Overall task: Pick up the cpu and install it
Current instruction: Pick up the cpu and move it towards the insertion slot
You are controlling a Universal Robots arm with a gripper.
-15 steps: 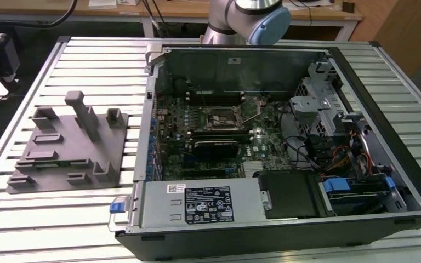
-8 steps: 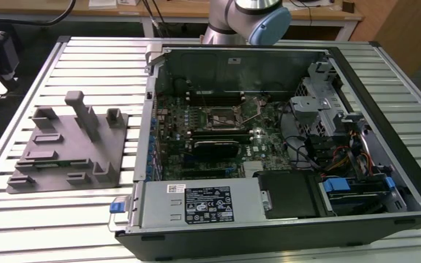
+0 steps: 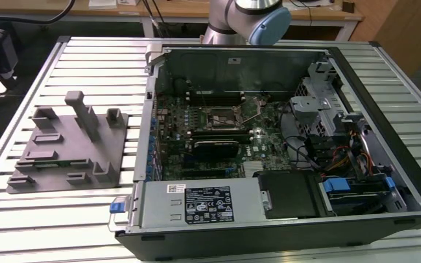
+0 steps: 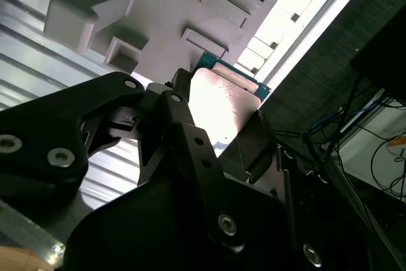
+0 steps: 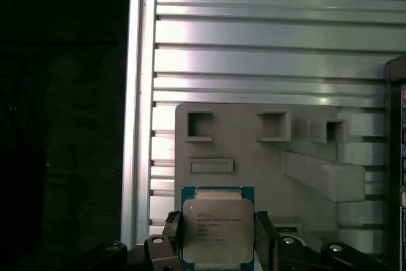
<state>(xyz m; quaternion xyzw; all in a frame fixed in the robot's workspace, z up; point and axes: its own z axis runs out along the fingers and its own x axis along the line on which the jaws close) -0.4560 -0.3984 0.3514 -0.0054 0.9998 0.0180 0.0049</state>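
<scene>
Right now your pincer (image 5: 217,249) clamps the cpu (image 5: 217,228) by two opposite edges; the grey tray (image 5: 254,157) lies on the slatted counter (image 5: 254,49) beyond it

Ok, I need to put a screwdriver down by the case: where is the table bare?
Bare table slats lie at the exterior view's upper left and lower left, either side of the grey tray. The strip between tray and computer case is narrow. Inside the case, motherboard and cables crowd everything. The gripper holds the cpu.
</scene>
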